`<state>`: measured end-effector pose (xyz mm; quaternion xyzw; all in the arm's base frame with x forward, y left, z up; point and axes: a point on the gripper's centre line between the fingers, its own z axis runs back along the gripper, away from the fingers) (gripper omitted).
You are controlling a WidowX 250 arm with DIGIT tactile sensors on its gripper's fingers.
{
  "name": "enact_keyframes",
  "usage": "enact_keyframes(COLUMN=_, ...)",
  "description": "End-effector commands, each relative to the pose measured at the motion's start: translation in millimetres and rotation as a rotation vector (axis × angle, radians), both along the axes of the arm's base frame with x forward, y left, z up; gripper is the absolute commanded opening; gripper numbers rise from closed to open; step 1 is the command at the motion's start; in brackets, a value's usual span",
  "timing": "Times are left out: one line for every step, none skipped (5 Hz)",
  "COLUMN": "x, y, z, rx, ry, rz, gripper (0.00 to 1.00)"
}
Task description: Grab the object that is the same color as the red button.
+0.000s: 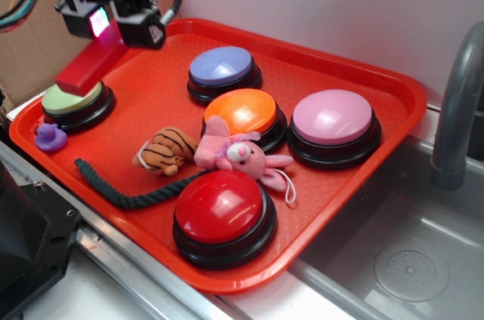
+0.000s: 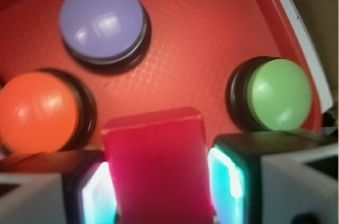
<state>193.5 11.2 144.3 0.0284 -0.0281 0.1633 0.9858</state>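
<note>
Red tray (image 1: 363,176) carries everything. Red button (image 1: 224,210) sits on its near edge, well apart from the gripper (image 1: 106,29) at the far left corner. Green button (image 1: 74,102) lies just below the fingers (image 2: 98,192). Fingers are clamped on the red block (image 2: 156,166), which hangs tilted, its lower end over the green button.

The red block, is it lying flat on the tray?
No, the red block is held tilted in the gripper, its lower end over the green button, off the tray.
</note>
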Motion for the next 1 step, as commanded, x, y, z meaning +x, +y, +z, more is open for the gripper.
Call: enact_keyframes(x=2.7, y=-4.5, z=29.2, rx=-0.041, ry=-0.016, rz=-0.120, gripper=0.00)
